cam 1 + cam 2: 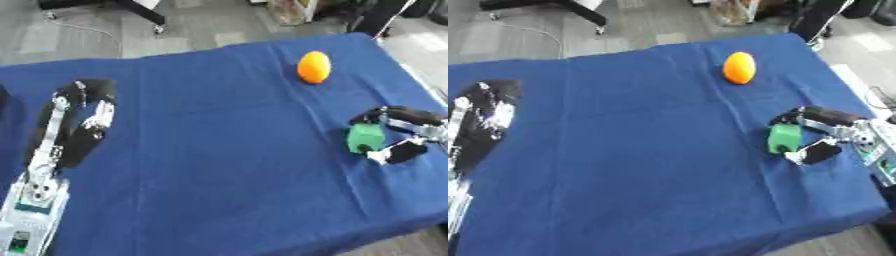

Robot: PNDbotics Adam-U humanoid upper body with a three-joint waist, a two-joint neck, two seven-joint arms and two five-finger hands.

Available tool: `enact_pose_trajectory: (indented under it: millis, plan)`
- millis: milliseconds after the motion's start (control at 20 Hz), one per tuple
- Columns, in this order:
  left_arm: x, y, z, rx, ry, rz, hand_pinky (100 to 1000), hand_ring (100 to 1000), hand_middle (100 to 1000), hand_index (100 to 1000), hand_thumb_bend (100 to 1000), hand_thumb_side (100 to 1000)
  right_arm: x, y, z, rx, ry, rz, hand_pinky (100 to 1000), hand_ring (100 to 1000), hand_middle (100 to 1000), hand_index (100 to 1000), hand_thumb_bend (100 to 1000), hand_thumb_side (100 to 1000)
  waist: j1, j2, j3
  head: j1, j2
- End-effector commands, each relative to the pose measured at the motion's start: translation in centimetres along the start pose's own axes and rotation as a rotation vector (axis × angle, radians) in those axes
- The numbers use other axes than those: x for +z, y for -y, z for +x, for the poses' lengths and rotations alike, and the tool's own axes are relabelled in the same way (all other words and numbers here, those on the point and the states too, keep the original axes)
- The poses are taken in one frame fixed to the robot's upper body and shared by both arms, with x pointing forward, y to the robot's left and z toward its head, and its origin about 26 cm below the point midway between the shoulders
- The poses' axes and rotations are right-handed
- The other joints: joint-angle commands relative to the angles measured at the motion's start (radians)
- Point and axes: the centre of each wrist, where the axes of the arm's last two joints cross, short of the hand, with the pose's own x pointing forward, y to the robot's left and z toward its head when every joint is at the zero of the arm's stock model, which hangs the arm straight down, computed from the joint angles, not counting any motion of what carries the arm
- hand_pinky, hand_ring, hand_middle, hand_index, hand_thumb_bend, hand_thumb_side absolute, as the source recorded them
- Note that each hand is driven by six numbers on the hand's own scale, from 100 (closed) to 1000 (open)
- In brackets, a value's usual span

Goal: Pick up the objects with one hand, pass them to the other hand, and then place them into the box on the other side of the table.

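Green block [363,137] within right hand [404,131]

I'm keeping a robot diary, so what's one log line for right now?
right hand: fingers around green block | left hand: idle, holding nothing | orange ball: on blue cloth, untouched

The wide middle of the blue table [219,150] lies open for a hand to pass. On the far side, a little right of centre, stands an orange ball [314,67]. At the right edge the right hand [404,134] closes around a green block [364,138]. The left hand [83,120] occupies the left side.
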Motion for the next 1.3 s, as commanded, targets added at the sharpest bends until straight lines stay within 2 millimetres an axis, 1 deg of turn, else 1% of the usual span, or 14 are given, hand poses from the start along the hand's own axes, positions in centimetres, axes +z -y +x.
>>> enact_pose_trajectory:
  millis: [50, 100, 250, 400, 600, 750, 800, 850, 950, 1000, 1150, 1200, 1250, 1300]
  plan:
    - [-0.4, -0.3, 0.7, -0.006, 0.031, 0.008, 825, 701, 564, 724, 139, 667, 0.9, 2.7, -0.5, 0.058, -0.027, -0.139, 734, 544, 337, 524, 100, 344, -0.014, 0.005, -0.001, 0.0, -0.003]
    - [-0.4, -0.3, 0.7, -0.006, 0.032, 0.008, 826, 699, 564, 725, 134, 668, 0.9, 3.0, -0.3, 0.06, -0.026, -0.179, 732, 540, 330, 519, 100, 232, -0.014, 0.006, -0.001, 0.001, -0.003]
    - [-0.4, -0.3, 0.8, -0.01, 0.033, 0.007, 825, 698, 565, 725, 130, 665, 0.6, 4.6, 0.3, 0.075, -0.004, -0.287, 730, 537, 332, 521, 100, 207, -0.014, 0.005, -0.001, 0.003, -0.003]
    - [-0.4, -0.3, 0.8, -0.019, 0.034, 0.002, 825, 698, 566, 724, 124, 661, -0.1, 7.0, 1.8, 0.093, 0.051, -0.377, 729, 535, 340, 529, 100, 175, -0.013, 0.003, -0.002, 0.004, -0.003]
    - [-0.4, 0.0, 0.7, -0.046, 0.033, -0.009, 825, 700, 568, 726, 112, 638, -2.1, 9.9, 4.7, 0.088, 0.165, -0.478, 725, 528, 341, 530, 100, 125, -0.013, -0.002, 0.0, 0.008, -0.003]
    - [-0.4, 0.6, 0.7, -0.085, 0.046, -0.029, 824, 707, 573, 731, 100, 595, -4.7, 11.4, 8.2, 0.045, 0.288, -0.536, 713, 517, 340, 530, 100, 100, -0.011, -0.006, 0.004, 0.015, -0.003]
    - [-0.5, 0.9, 0.8, -0.095, 0.053, -0.036, 823, 709, 574, 732, 100, 588, -5.6, 11.6, 9.6, 0.023, 0.334, -0.548, 711, 515, 341, 531, 100, 118, -0.009, -0.007, 0.005, 0.018, -0.003]
    - [-0.5, 1.3, 0.8, -0.105, 0.061, -0.041, 823, 712, 577, 734, 100, 561, -6.5, 11.8, 11.0, -0.002, 0.379, -0.558, 707, 511, 339, 529, 100, 100, -0.008, -0.008, 0.007, 0.02, -0.003]
    - [-0.7, 2.1, 0.9, -0.131, 0.085, -0.049, 823, 721, 585, 741, 100, 511, -8.1, 12.0, 13.7, -0.059, 0.456, -0.575, 697, 503, 335, 526, 100, 100, -0.004, -0.01, 0.009, 0.026, -0.003]
    - [-0.8, 2.6, 0.9, -0.144, 0.097, -0.052, 823, 725, 588, 743, 100, 502, -8.6, 11.9, 14.8, -0.089, 0.485, -0.581, 694, 501, 334, 525, 100, 100, -0.002, -0.011, 0.011, 0.03, -0.003]
    - [-1.2, 4.2, 0.9, -0.17, 0.138, -0.059, 825, 742, 601, 755, 100, 424, -10.1, 11.5, 17.7, -0.197, 0.541, -0.594, 675, 487, 329, 519, 100, 100, 0.001, -0.012, 0.012, 0.047, -0.003]
    - [-1.4, 4.7, 0.8, -0.182, 0.152, -0.057, 825, 745, 604, 758, 100, 404, -10.4, 11.3, 18.5, -0.235, 0.553, -0.597, 672, 485, 328, 518, 100, 111, 0.001, -0.012, 0.011, 0.053, -0.003]
    - [-1.6, 5.1, 0.9, -0.196, 0.171, -0.054, 825, 753, 612, 766, 100, 337, -10.7, 11.0, 19.3, -0.273, 0.566, -0.598, 664, 481, 327, 516, 100, 169, 0.002, -0.012, 0.011, 0.059, -0.003]
    - [-1.8, 5.6, 1.0, -0.213, 0.192, -0.05, 826, 757, 618, 772, 100, 309, -11.0, 10.8, 20.1, -0.309, 0.579, -0.598, 660, 478, 326, 514, 100, 217, 0.002, -0.011, 0.01, 0.065, -0.003]
